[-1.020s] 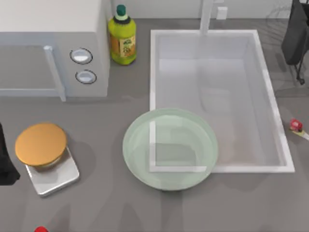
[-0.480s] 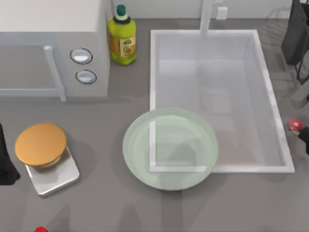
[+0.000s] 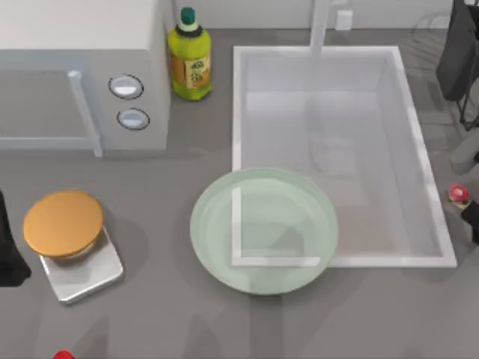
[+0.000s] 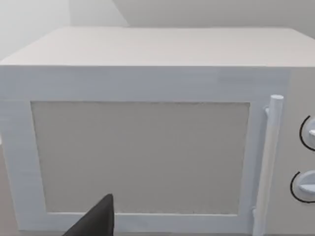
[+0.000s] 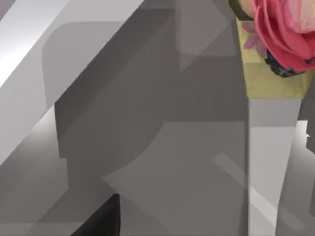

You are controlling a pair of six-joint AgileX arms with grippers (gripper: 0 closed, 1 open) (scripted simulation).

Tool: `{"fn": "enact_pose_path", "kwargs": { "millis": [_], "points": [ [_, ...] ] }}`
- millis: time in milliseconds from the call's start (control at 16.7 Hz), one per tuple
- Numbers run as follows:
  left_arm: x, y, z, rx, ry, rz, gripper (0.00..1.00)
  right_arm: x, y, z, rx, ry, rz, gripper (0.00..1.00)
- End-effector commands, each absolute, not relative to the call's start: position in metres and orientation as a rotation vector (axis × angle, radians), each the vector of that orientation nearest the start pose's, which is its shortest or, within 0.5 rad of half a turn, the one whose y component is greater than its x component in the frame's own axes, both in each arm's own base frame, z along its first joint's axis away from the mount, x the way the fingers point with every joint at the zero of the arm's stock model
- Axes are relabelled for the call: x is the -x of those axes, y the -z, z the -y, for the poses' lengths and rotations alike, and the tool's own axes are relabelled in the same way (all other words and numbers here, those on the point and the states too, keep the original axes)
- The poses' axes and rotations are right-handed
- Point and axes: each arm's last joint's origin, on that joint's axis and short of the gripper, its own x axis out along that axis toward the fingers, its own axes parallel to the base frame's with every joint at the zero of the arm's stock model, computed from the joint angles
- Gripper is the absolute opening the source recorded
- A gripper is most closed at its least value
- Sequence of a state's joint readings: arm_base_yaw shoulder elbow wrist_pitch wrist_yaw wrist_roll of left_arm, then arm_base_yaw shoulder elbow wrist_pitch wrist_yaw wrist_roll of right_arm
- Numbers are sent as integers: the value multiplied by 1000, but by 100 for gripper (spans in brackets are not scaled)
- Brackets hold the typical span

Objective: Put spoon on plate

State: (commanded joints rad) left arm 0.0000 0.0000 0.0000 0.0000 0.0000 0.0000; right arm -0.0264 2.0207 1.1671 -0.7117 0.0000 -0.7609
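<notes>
Looking for the spoon (image 3: 459, 194), we find a pink rose at the worktop's (image 3: 150, 314) right edge, well apart from the plate (image 3: 263, 229) (bare so far). Our right pincer (image 3: 471, 218) sits just beside it; we cannot tell its opening. Everything is left.

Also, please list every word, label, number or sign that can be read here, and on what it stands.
No text can be read.
Oil bottle: its label carries print and a small green mark, too blurred to read.
Microwave: two round dials, no legible markings.
</notes>
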Motion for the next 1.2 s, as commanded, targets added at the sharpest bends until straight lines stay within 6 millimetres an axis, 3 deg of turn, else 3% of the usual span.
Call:
{"fn": "enact_pose_path", "kwargs": {
  "millis": [780,1200],
  "points": [
    [-106,-160,1,0,0,0,100,-347,-93,7,580,-579,-1486,2],
    [-106,-160,1,0,0,0,100,-347,-93,7,580,-579,-1486,0]
  ]
}}
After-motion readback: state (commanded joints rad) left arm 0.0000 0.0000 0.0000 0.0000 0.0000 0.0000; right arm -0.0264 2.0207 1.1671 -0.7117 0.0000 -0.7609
